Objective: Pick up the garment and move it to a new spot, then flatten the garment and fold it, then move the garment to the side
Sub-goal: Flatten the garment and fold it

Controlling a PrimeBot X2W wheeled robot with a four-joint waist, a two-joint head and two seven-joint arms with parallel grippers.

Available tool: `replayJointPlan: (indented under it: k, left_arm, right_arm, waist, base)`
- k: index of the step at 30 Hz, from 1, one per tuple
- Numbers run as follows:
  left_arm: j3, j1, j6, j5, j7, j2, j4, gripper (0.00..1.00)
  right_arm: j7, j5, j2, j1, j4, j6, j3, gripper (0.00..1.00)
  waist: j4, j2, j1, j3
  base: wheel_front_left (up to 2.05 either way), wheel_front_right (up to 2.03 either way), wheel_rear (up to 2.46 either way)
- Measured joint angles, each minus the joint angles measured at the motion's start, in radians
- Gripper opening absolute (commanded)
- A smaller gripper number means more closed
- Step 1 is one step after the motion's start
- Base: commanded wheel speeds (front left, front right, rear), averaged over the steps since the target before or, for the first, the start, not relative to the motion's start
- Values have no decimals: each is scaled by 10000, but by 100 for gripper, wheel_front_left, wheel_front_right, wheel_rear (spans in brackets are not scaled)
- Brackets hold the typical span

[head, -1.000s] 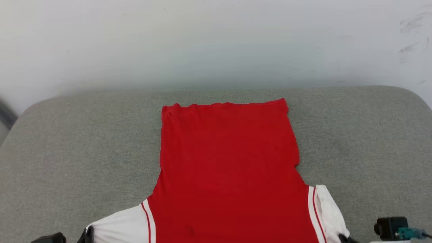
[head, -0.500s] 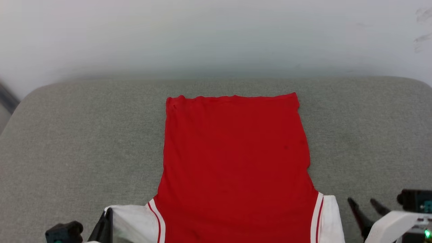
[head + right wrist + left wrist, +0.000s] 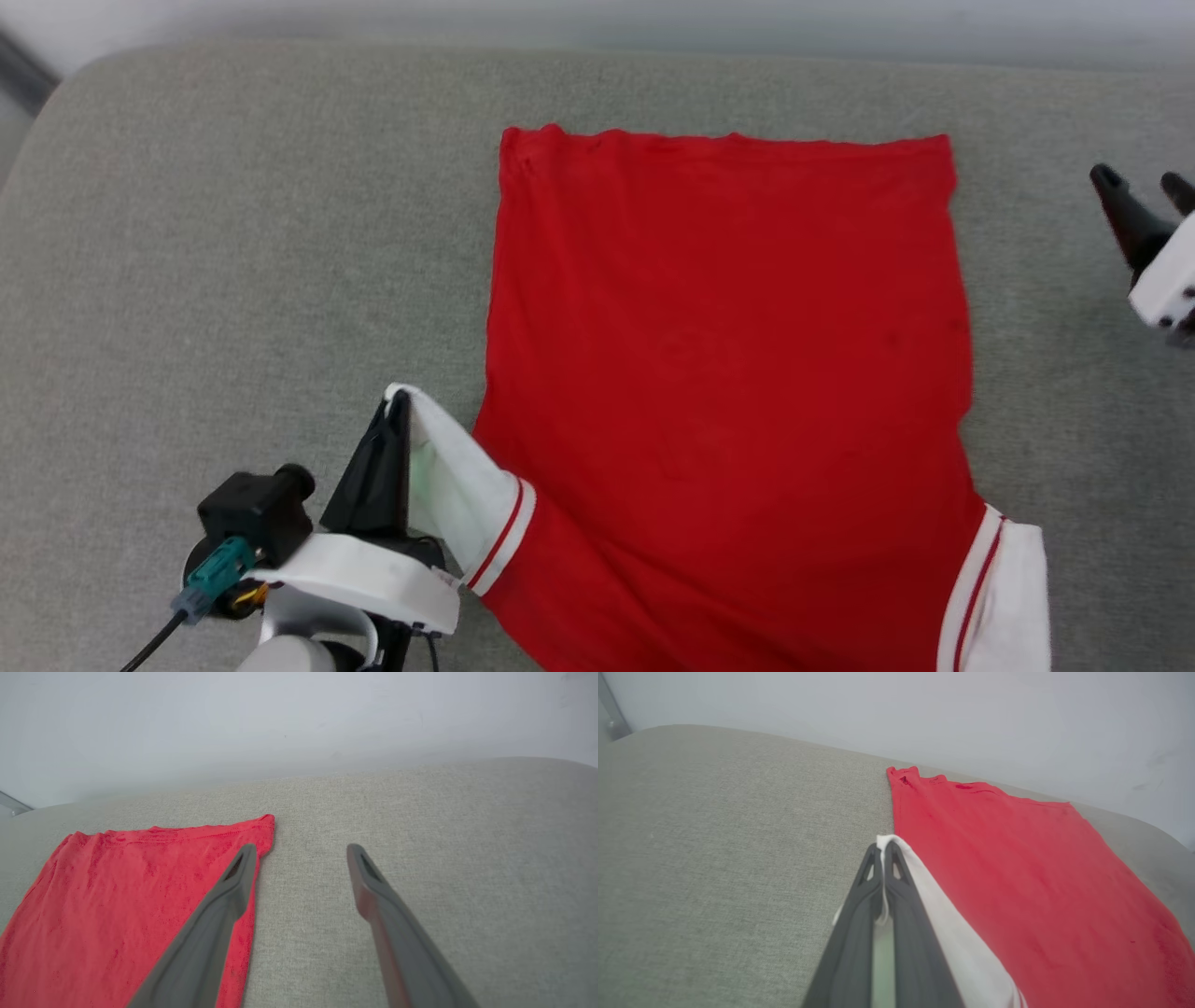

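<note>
The garment (image 3: 728,373) lies flat on the grey cushion, a bright red jersey with its hem toward the far side and white sleeves with red stripe trim at the near corners. My left gripper (image 3: 397,401) is shut on the end of the left white sleeve (image 3: 457,485) and holds it lifted off the cushion; the left wrist view shows white cloth pinched between the dark fingers (image 3: 882,847). My right gripper (image 3: 1139,182) is open and empty, hovering over bare cushion just right of the garment's far right corner (image 3: 266,826). The right sleeve (image 3: 1013,597) rests flat.
The grey fabric cushion (image 3: 233,233) spreads wide to the left and right of the garment. A pale wall (image 3: 280,718) rises behind its rounded far edge. A dark strip (image 3: 19,70) shows at the far left corner.
The camera tipped downward, so the cushion shifted up the picture. My right gripper let go of the right sleeve, opened and moved far forward. My left gripper rose forward with the left sleeve.
</note>
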Motion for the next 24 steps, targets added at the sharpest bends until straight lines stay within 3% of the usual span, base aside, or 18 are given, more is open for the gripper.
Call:
replayJointPlan:
  k: [5, 9, 22, 23, 24]
  left_arm:
    - [-297, -756, -345, 174, -228, -334, 155, 0]
    - [-462, -1128, -571, 236, -405, -560, 261, 0]
    - [-543, -1523, -1041, 217, -794, -1009, 988, 0]
    - [-546, -1536, -1070, 217, -828, -1041, 1043, 0]
    - [-554, -1563, -1101, 217, -830, -1070, 1112, 0]
  right_arm:
    - [2071, 19, -516, -2100, 1476, -2, 341, 100]
    - [3534, -301, -564, -3212, 2301, -2, 416, 100]
    - [5271, -1438, -372, -4330, 3741, 0, -173, 100]
    - [5277, -1467, -353, -4329, 3774, 0, -253, 86]
    - [5304, -1486, -353, -4329, 3812, 0, -293, 46]
  waist:
    - [592, 0, 0, 818]
    - [1066, 0, 0, 1347]
    - [1932, 0, -2, 2294]
    - [1947, -1, -2, 2286]
    - [1962, 0, -3, 2273]
  base:
    - [0, 0, 0]
    - [0, 0, 0]
    - [0, 0, 0]
    - [0, 0, 0]
    - [0, 0, 0]
